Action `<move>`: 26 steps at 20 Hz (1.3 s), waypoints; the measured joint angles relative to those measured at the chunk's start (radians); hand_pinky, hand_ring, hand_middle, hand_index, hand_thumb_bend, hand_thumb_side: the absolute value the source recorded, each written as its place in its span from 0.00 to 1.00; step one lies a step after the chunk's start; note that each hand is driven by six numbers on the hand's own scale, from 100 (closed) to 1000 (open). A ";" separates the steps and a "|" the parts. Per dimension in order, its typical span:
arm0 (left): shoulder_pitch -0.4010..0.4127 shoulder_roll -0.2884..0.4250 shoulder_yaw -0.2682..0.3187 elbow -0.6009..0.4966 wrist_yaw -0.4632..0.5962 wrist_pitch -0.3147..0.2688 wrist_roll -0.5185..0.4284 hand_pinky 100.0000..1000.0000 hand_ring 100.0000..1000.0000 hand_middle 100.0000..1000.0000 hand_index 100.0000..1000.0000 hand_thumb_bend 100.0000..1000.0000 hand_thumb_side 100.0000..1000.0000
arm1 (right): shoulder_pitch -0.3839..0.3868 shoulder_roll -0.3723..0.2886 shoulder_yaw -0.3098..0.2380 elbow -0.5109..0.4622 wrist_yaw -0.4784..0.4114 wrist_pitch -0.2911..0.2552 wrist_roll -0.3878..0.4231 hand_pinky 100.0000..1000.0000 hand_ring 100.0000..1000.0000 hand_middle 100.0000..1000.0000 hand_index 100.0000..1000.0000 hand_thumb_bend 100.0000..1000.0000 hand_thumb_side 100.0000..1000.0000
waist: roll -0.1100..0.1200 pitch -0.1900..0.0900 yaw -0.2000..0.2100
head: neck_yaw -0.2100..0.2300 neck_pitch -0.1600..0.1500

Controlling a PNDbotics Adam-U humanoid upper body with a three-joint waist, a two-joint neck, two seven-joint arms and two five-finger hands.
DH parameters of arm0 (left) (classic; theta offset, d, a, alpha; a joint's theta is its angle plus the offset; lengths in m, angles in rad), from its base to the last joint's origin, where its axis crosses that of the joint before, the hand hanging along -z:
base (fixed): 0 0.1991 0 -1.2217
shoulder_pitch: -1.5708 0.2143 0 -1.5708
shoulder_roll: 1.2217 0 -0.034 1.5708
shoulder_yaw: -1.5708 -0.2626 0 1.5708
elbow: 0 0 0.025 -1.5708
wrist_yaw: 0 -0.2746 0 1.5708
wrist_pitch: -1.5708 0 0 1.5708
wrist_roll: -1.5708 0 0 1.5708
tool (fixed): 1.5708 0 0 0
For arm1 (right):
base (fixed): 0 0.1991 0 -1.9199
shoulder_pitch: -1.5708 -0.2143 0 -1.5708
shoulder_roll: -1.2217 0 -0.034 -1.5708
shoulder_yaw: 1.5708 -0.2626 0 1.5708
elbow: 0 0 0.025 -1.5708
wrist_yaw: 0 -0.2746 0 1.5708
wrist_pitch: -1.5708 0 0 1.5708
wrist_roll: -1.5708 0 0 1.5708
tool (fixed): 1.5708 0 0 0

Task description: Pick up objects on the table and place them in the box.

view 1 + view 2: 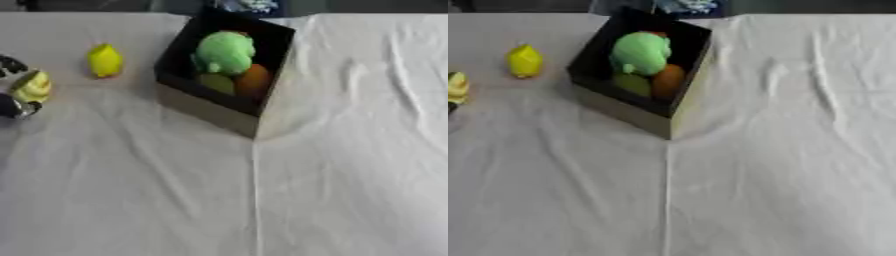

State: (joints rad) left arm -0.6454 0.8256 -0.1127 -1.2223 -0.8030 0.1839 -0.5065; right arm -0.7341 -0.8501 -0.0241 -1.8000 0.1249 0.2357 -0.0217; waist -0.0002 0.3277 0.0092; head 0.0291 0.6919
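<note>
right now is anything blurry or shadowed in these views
Left eye view: soft all over; the left hand at the left edge is a dark smear around a yellow thing. Right eye view: the box interior is dark, its contents dim; cloth evenly lit, no glare.

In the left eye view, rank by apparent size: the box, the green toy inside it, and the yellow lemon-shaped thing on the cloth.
1. Box
2. Green toy
3. Yellow lemon-shaped thing

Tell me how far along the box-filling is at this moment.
Done: a green soft toy, an orange item and a yellow-green one sit in the box. In hand: the left hand holds a yellow object at the left edge. Left: the yellow lemon-like object on the table.
</note>
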 measured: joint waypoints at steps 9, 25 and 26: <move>-0.015 -0.010 0.000 0.039 -0.052 0.000 0.001 0.83 0.80 0.78 0.87 0.11 0.14 | 0.005 0.001 -0.002 0.000 -0.003 0.002 -0.002 0.85 0.84 0.51 0.65 0.00 0.27 | 0.000 0.006 -0.004 | 0.004 -0.008; -0.024 -0.026 -0.007 0.010 -0.182 0.040 0.174 0.61 0.57 0.55 0.68 0.00 0.13 | 0.005 0.001 -0.007 0.000 -0.005 0.004 -0.007 0.85 0.84 0.50 0.65 0.00 0.28 | 0.000 0.010 -0.008 | 0.002 -0.008; -0.024 -0.026 -0.007 -0.007 -0.182 0.045 0.190 0.61 0.56 0.55 0.67 0.00 0.11 | 0.005 0.001 -0.007 0.000 -0.005 0.004 -0.008 0.85 0.84 0.50 0.65 0.00 0.28 | 0.000 0.010 -0.008 | 0.000 -0.008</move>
State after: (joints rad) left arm -0.6698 0.8000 -0.1198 -1.2295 -0.9853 0.2286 -0.3169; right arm -0.7291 -0.8492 -0.0307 -1.7999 0.1203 0.2395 -0.0293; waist 0.0001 0.3382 0.0011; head 0.0292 0.6836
